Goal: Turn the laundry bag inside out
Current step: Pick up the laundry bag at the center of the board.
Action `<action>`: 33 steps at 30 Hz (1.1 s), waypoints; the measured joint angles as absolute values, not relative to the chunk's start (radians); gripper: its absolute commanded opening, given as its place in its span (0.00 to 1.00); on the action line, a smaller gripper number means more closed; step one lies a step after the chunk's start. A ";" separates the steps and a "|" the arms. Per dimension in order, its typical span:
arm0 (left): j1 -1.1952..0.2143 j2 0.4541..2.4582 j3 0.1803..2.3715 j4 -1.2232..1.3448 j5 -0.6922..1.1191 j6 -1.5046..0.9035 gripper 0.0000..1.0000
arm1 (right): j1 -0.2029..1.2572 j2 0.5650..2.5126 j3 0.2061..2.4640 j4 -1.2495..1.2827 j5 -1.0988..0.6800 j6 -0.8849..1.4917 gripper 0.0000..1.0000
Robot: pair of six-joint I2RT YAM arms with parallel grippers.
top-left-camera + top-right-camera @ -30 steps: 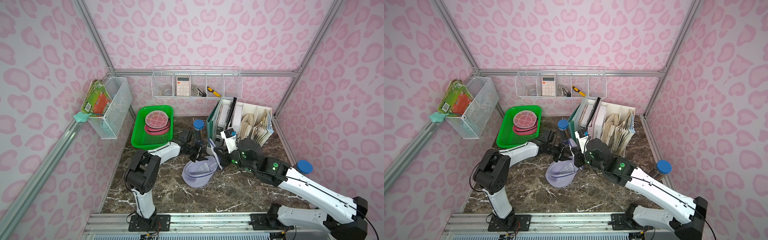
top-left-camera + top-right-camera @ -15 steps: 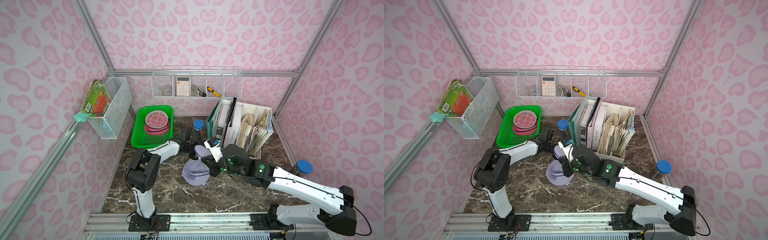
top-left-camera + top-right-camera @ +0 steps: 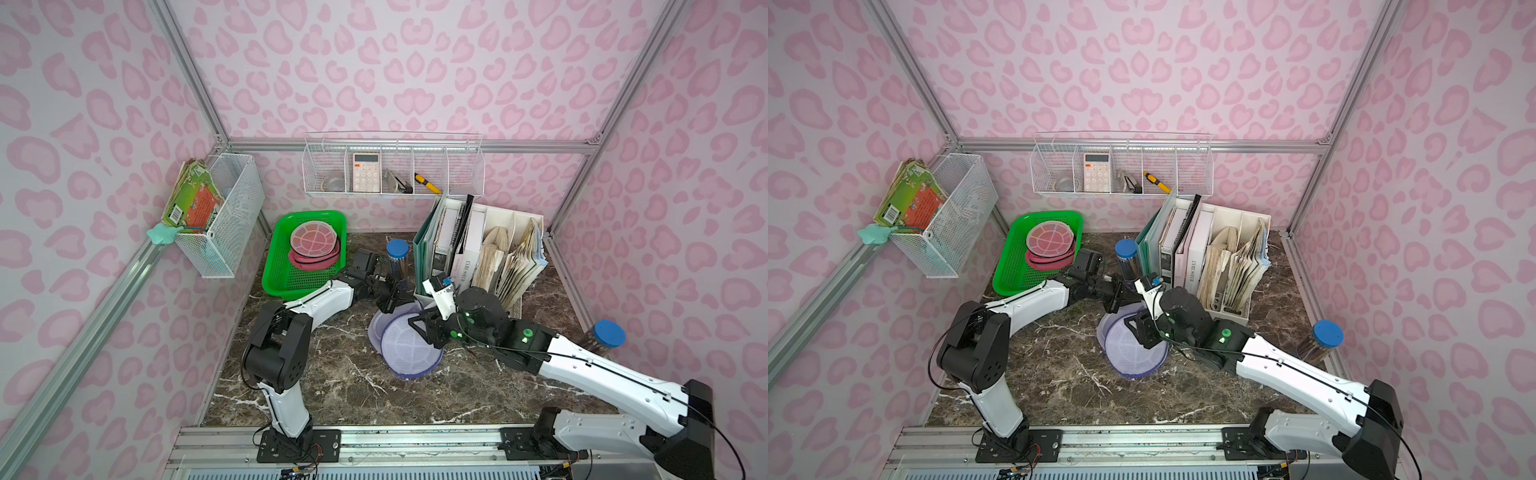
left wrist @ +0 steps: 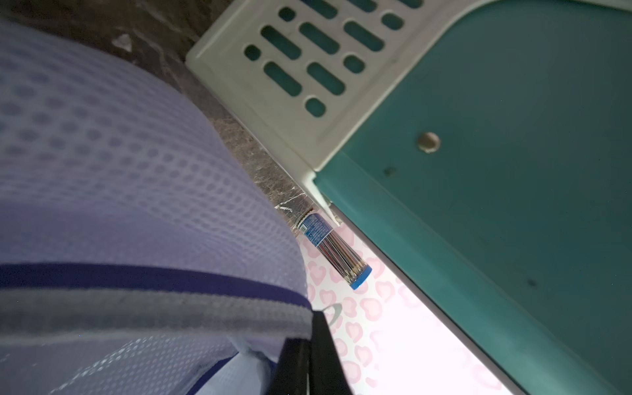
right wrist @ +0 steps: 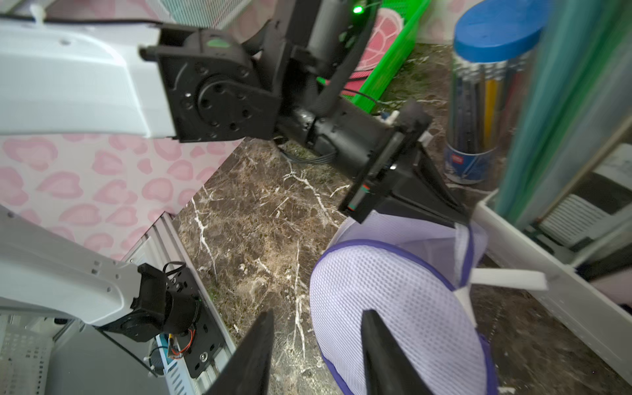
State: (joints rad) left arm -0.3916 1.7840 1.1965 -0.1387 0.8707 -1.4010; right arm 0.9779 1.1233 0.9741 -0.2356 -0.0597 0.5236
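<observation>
The laundry bag (image 3: pixel 409 353) (image 3: pixel 1131 357) is a round lavender mesh pouch with purple trim, lying domed on the marble floor. My left gripper (image 3: pixel 394 305) (image 3: pixel 1116 302) is shut on the bag's far rim; in the left wrist view its fingers (image 4: pixel 307 362) pinch the mesh (image 4: pixel 119 171) at the trim. The right wrist view shows that gripper (image 5: pixel 458 219) meeting the rim. My right gripper (image 3: pixel 422 330) (image 3: pixel 1139 332) hovers over the bag's right side, open. In its wrist view the right gripper (image 5: pixel 318 313) holds nothing, one finger over the mesh (image 5: pixel 393 301), the other over bare floor.
A file organiser (image 3: pixel 478 249) full of binders stands right behind the bag. A pencil jar (image 3: pixel 397 249) with a blue lid is beside it, close to my left wrist. A green tray (image 3: pixel 274 266) with pink mesh pouches sits at back left. Another blue-lidded jar (image 3: pixel 609 334) stands at right.
My right gripper pushed left with the bag, then opened and let it go, drawing back right. The bag sprang into a round dome. My left gripper closed on the far rim.
</observation>
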 measured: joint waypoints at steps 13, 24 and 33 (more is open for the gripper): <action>-0.381 1.651 1.167 -0.084 0.985 -1.208 0.00 | 0.797 1.063 0.852 -0.241 -0.185 0.583 0.43; -0.358 1.549 1.067 0.110 1.049 -1.227 0.00 | 0.797 1.150 0.856 -0.205 -0.273 0.611 0.35; -0.349 1.569 1.028 0.248 1.029 -1.292 0.00 | 0.893 1.213 0.907 -0.199 -0.277 0.653 0.40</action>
State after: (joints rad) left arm -0.3489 1.5692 1.0279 0.2481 1.0294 -1.2922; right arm 0.8932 1.2129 0.9073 -0.1989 -0.2768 0.6525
